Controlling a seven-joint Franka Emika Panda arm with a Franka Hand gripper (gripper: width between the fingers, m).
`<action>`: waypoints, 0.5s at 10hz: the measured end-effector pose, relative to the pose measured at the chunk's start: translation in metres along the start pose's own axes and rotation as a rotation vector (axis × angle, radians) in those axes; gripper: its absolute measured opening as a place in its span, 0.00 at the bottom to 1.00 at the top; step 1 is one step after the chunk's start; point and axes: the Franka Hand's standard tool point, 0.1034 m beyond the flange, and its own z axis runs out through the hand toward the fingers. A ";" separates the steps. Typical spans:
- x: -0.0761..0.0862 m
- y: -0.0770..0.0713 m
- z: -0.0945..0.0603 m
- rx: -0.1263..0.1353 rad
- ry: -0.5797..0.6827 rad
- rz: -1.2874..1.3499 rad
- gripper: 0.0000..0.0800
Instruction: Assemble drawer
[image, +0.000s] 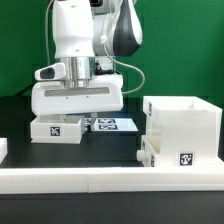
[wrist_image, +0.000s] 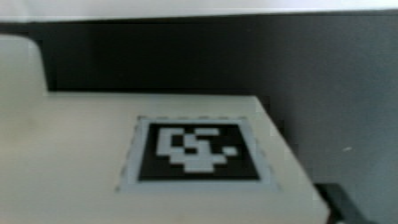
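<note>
The white hand of my gripper (image: 76, 117) hangs low over a small white drawer tray (image: 55, 129) that rests on the black table, left of centre, with a tag on its front face. In the wrist view the tray's flat white face and its tag (wrist_image: 192, 150) fill the picture at close range. One dark fingertip (wrist_image: 334, 203) shows right beside the tray's edge; the other finger is hidden. The tall white casing (image: 182, 122) stands at the exterior view's right, with a tag low on its front.
The marker board (image: 112, 124) lies flat just right of the tray. The long low white rail (image: 100, 178) runs along the front. A white piece (image: 3, 149) is cut off at the exterior view's left edge. A green wall stands behind.
</note>
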 end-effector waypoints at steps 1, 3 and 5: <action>0.000 0.000 0.000 0.000 0.000 -0.001 0.26; 0.001 0.000 0.000 -0.001 0.003 -0.002 0.05; 0.001 0.001 -0.001 -0.002 0.005 -0.002 0.05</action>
